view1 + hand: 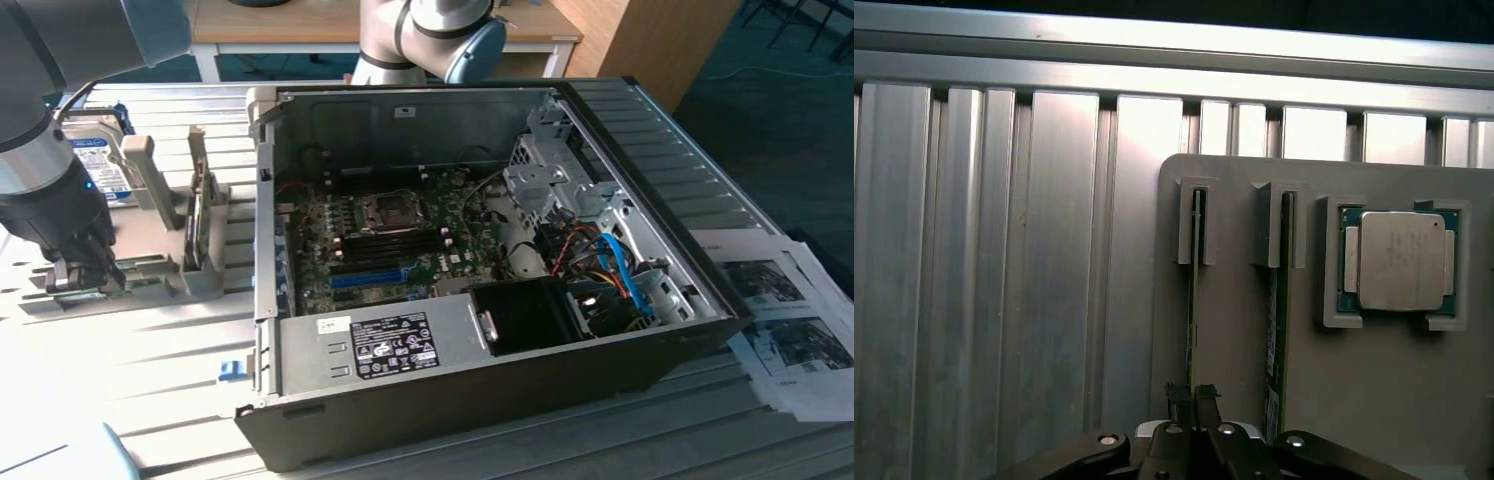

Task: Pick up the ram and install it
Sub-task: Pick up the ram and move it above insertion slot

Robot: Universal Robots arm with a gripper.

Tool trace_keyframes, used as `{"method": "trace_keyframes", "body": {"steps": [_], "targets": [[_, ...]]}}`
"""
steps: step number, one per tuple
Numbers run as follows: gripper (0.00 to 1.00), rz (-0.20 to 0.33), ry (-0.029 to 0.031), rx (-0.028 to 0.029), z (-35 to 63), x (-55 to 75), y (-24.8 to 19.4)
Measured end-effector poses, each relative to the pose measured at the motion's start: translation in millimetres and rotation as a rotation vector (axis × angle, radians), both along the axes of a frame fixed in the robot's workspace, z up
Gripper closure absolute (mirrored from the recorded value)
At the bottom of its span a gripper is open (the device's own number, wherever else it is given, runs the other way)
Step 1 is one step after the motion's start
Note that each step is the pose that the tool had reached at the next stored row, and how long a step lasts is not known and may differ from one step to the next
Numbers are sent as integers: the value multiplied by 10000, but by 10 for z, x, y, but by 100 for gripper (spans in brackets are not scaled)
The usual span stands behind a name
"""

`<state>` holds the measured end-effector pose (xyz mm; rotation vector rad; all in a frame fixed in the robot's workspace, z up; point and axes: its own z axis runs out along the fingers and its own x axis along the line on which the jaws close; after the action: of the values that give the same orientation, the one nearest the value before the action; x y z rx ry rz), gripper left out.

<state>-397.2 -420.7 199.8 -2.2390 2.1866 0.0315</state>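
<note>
Since the ram (1195, 270) stands on edge in the grey holder (1234, 350) on the bench (1004, 250), in the slot farther from the processor (1399, 260), its long axis lies level; the jaws, directly above, are pinched nearly together across its thin upper edge.

Brushed metal table (1004, 250), matt plastic holder (1234, 330), shiny metal processor (1399, 260)

Exterior frame: case (441, 420) centre on bench (134, 350), holder (158, 270) left of it, hard drive (96, 160) upper left behind holder, papers (794, 330) far right. In holder: second stick (1285, 290) sits between ram (1196, 280) and processor (1399, 260).
</note>
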Motion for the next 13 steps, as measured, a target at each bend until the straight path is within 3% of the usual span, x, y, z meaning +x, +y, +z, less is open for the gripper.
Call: {"method": "trace_keyframes", "body": {"steps": [7, 13], "targets": [[88, 0, 0, 1, 25, 0, 0], [88, 0, 0, 0, 155, 0, 0]]}}
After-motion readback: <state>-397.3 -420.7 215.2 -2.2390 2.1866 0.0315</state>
